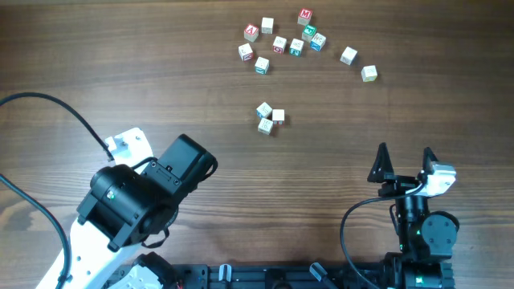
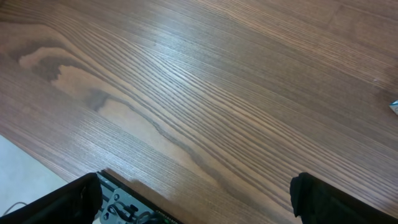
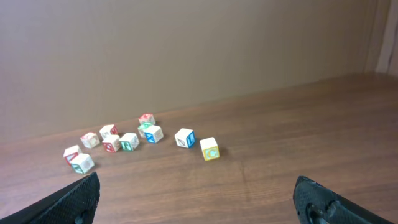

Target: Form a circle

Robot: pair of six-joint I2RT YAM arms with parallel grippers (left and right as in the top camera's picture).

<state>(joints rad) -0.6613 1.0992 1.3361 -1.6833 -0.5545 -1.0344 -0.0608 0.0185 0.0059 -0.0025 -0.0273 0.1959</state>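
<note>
Three small pale wooden letter cubes sit in a tight group at mid-table; no circle shows in any view. Several more letter cubes lie scattered at the far side, and the right wrist view shows them as scattered cubes with a yellow-faced cube nearest. My right gripper hovers near the front right, open and holding nothing, its fingers wide in its wrist view. My left gripper is open over bare wood, far from the cubes.
The left arm's black body and white base fill the front left, with a cable looping over the table. A pale sliver shows at the left wrist view's right edge. A brown wall rises behind the far cubes.
</note>
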